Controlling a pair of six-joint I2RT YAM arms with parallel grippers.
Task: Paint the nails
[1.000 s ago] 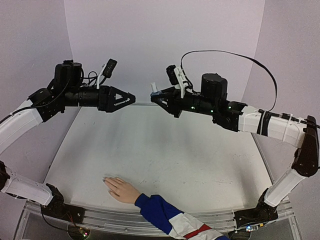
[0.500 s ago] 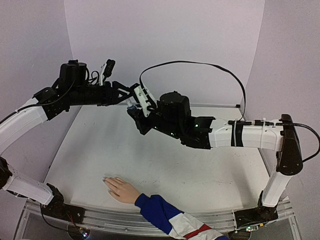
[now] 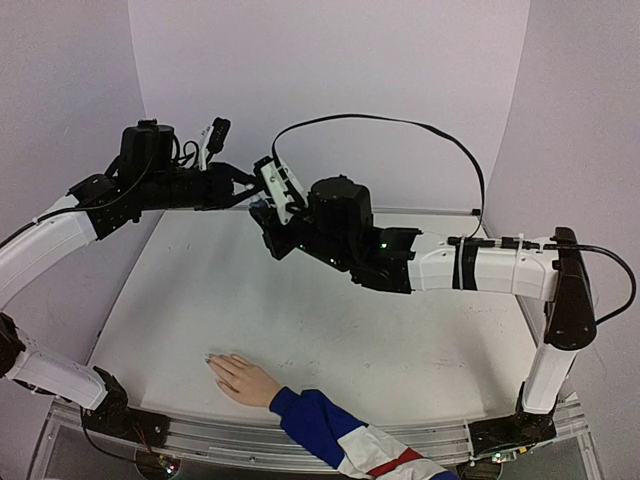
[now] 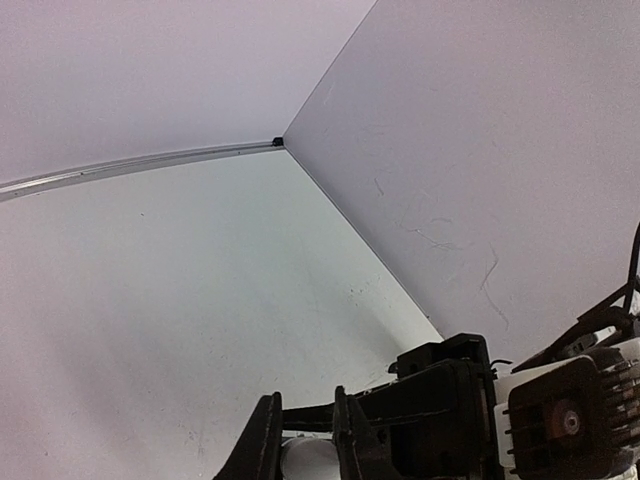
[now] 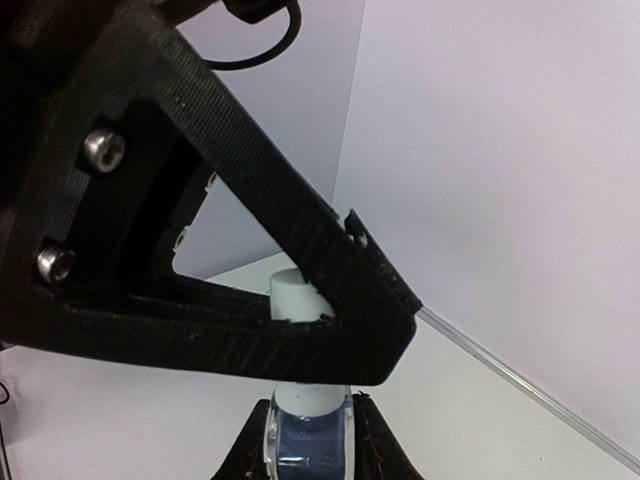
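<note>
High over the far left of the table, my right gripper (image 5: 311, 438) is shut on a small blue bottle (image 5: 308, 452), held upright. My left gripper (image 4: 304, 436) meets it from the left and is shut on the bottle's white cap (image 5: 298, 296); in the right wrist view its black fingers (image 5: 250, 230) cross the cap. In the top view the two grippers meet tip to tip, left gripper (image 3: 250, 190) against right gripper (image 3: 264, 213). The pale hand (image 3: 245, 379) lies flat near the front edge, and its nails (image 3: 211, 361) point left, too small to read.
The hand's blue, white and red sleeve (image 3: 345, 438) runs off the front edge. A black cable (image 3: 380, 122) arcs above the right arm. The right arm (image 3: 480, 268) stretches across the table's back half. Lilac walls (image 3: 330, 80) close in the back and sides.
My right arm swung left with the bottle until it met the left gripper. The left gripper, open a second ago, has closed on the cap. The hand has not moved.
</note>
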